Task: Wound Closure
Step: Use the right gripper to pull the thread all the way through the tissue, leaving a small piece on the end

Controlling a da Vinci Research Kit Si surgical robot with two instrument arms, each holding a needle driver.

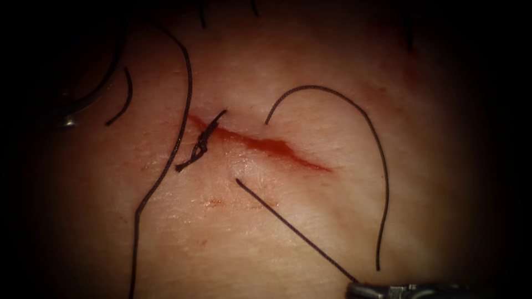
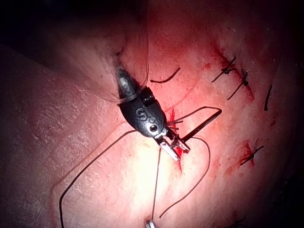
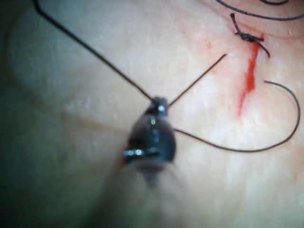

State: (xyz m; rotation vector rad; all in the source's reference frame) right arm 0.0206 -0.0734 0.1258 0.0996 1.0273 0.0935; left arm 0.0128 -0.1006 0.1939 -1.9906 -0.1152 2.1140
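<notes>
The tissue (image 1: 310, 66) bears a slanting red cut (image 1: 266, 145) with one tied knot (image 1: 200, 145) near its left end. A taut thread (image 1: 293, 230) rises from the tissue just below the cut and runs to my right tool (image 1: 354, 288), whose jaws are shut on it at the bottom edge. The right wrist view shows this tool (image 3: 159, 103) pinching the thread (image 3: 197, 80) beside the cut (image 3: 249, 80). My left tool (image 2: 178, 153) hovers over a red spot among loose thread. A dark arc with a glint (image 1: 69, 119) at the far left looks like the needle, lying outside the tissue.
A slack loop of thread (image 1: 382, 166) curves right of the cut. A long strand (image 1: 185, 111) runs down the left side, with a short cut piece (image 1: 126, 95) beside it. Several dark stitches (image 2: 232, 71) sit near the left tool.
</notes>
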